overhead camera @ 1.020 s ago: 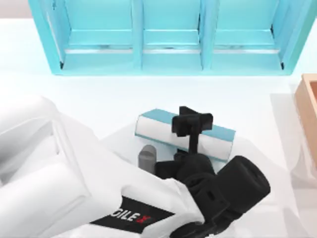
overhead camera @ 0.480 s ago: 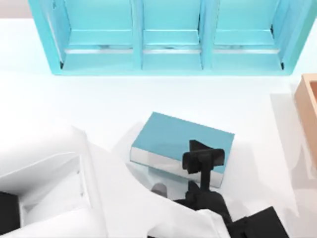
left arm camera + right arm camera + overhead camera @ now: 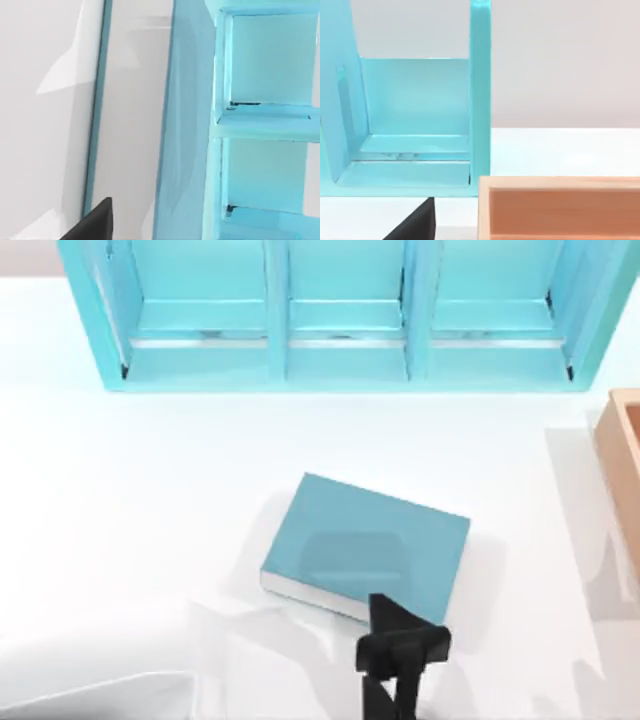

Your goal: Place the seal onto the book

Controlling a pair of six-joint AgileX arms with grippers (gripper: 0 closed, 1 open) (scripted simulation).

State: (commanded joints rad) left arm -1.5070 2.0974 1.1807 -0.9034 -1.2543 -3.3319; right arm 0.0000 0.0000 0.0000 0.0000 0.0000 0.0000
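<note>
**Desk:** While the left gripper (image 3: pixel 403 648) hangs over the white table (image 3: pixel 150 490), what is the biggest thing around it?

**Photographer:** The light-blue compartment shelf (image 3: pixel 340 310), well beyond the gripper along the table's far side, its three open bays facing the camera. The wrist camera on that arm looks along the same shelf (image 3: pixel 260 125).

**Desk:** And the book?

**Photographer:** The book (image 3: pixel 370 545) lies flat with its teal cover up, between the gripper and the shelf and slightly askew. White page edges show along the side facing the gripper. From above, the gripper overlaps the book's nearest corner; whether they touch cannot be told.

**Desk:** Anything off to the side?

**Photographer:** An orange-tan box (image 3: pixel 625 470), well to the gripper's right at the table's edge. The right gripper (image 3: pixel 417 225) is out of the top view; its wrist camera looks toward that box (image 3: pixel 560 210) and the shelf's end bay (image 3: pixel 415 100).

**Desk:** Is the left gripper holding anything?

**Photographer:** Nothing can be seen in it. How far it stands open cannot be told, and the same goes for the right one.
</note>
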